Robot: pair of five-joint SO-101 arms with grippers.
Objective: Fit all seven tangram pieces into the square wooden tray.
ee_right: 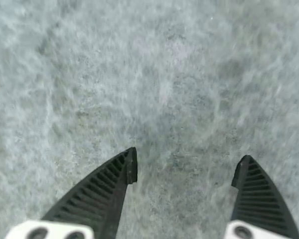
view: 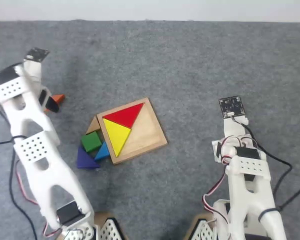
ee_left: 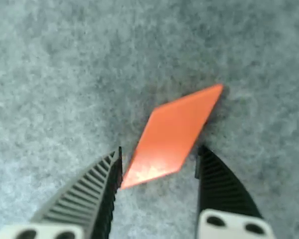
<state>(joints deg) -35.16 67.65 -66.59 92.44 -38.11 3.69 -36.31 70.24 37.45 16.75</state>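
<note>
The square wooden tray (view: 151,134), smooth and pale, is set on the grey, felt-like counter (view: 200,60), with a red triangle (view: 125,115) and a yellow triangle (view: 116,136) seated inside. A flat orange parallelogram (ee_left: 172,134) is bracketed by the ridged black fingers of the left end effector (ee_left: 159,154), which is held moderately spread; contact cannot be told. The right end effector (ee_right: 189,155) is held wide above the bare counter.

No letters, numbers, labels or signs can be read anywhere: not on the wooden tray (view: 149,131), the coloured pieces (view: 116,136), the arms (view: 36,150) or the grey mat (view: 190,65).
</note>
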